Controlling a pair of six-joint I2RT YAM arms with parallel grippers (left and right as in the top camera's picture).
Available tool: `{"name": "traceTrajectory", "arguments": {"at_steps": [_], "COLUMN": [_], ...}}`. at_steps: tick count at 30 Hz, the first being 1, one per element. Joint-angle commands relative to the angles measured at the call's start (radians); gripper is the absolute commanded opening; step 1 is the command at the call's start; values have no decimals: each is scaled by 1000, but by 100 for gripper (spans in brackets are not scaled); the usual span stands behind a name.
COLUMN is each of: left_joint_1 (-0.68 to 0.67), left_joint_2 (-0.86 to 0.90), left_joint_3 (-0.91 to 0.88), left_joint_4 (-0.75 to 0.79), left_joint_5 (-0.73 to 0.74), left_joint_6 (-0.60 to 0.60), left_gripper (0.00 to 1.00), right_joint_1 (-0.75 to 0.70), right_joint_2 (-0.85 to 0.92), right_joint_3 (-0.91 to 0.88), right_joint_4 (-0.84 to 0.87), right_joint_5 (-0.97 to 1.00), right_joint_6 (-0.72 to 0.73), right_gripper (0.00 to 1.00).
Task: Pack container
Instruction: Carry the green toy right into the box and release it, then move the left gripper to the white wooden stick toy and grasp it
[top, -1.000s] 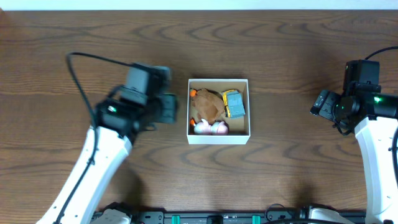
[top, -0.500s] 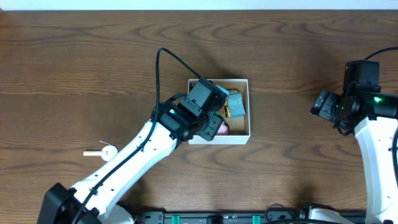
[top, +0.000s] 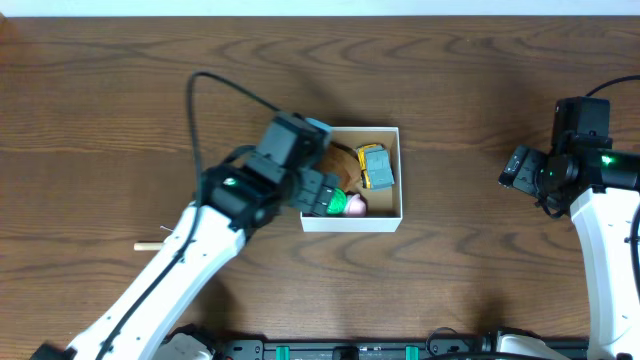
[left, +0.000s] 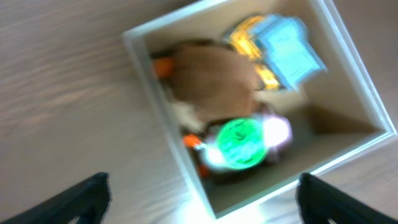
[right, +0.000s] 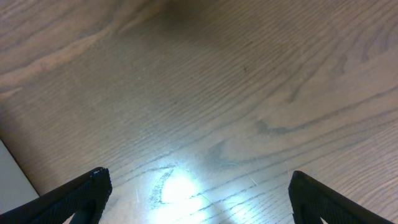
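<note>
The container is a small white-walled box with a tan inside, at the table's middle. In it lie a brown plush toy, a yellow and blue toy car and a round green toy beside something pink. My left gripper hovers over the box's front left corner, open, its dark fingertips far apart with nothing held between them. The container fills most of the left wrist view. My right gripper stands open far to the right over bare wood.
A small pale stick-like object lies on the wood at the left, partly hidden by my left arm. The dark wooden table stretches around the box on all sides.
My left arm swung from the left of the box to over it, and its jaws opened wide. A green toy now lies in the box. The right arm has not moved.
</note>
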Motion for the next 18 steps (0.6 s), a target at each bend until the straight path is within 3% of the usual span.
{"name": "traceTrajectory", "arguments": {"at_steps": [1, 12, 18], "left_joint_1": [93, 581, 751], "left_joint_2": [-71, -166, -154], "left_joint_3": [4, -37, -160], "left_joint_4": [-63, -304, -233], "left_joint_5": [-198, -219, -198], "left_joint_6": [-217, -761, -862], "left_gripper": [98, 98, 98], "right_joint_1": [-9, -9, -9], "right_joint_2": [4, 4, 4], "right_joint_3": [-6, -6, -6], "right_joint_4": [-3, -3, -6], "right_joint_5": [7, 6, 6], "right_joint_6": [-24, -24, -24], "right_gripper": [94, 94, 94]}}
